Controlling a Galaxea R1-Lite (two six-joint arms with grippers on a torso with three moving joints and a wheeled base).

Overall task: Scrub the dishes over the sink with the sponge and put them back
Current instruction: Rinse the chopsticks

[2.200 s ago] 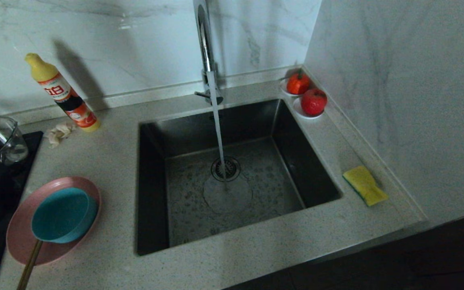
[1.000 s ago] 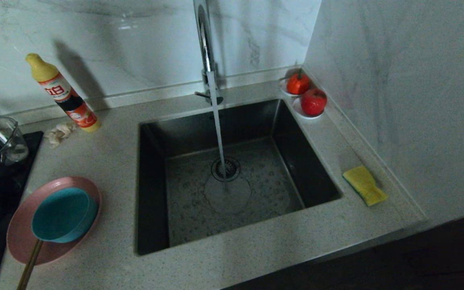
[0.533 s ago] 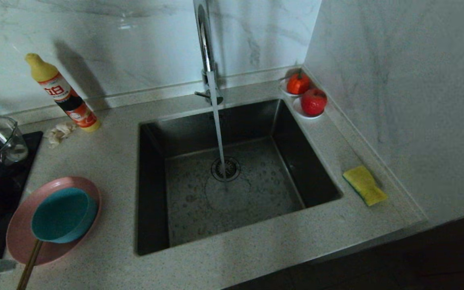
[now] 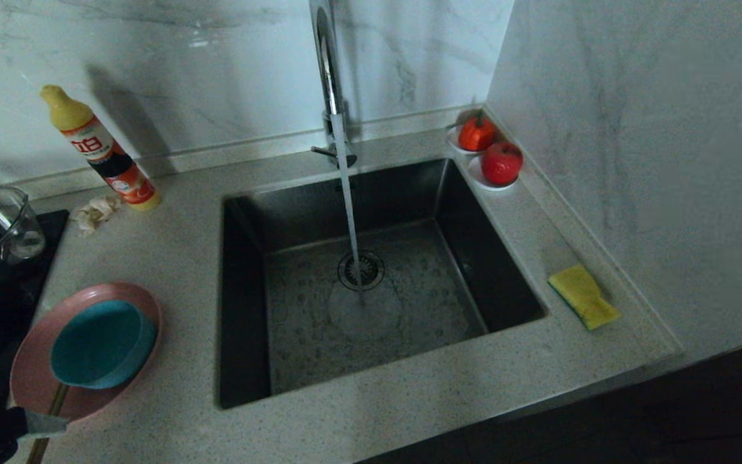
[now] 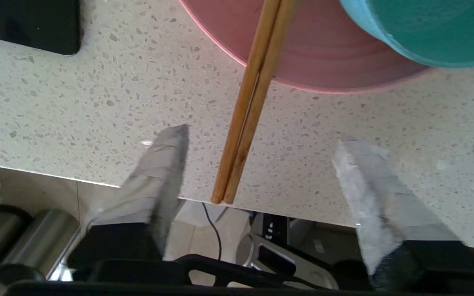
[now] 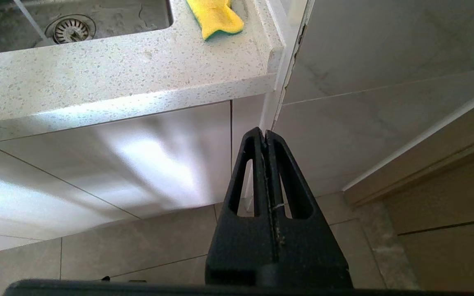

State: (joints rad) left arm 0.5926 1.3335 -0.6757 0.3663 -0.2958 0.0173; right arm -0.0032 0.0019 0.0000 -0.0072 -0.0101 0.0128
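Left wrist view: the left gripper (image 5: 261,142) hangs at the counter's (image 5: 76,107) front edge, fingers (image 5: 167,156) spread wide and empty, the chopsticks (image 5: 249,111) lying between them untouched. Just beyond sits the plate (image 5: 319,57) near the counter's front left corner, the bowl (image 5: 418,28) on it. The sink (image 4: 448,193) takes running water. The sponge (image 4: 583,297) lies at the counter's right edge. The right gripper (image 6: 266,142) hangs pressed shut above the level of the counter.

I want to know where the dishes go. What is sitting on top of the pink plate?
A teal bowl sits on the pink plate, and wooden chopsticks lie across the plate's rim, sticking out over the counter. The plate's middle is covered by the bowl, so anything beneath it cannot be seen.
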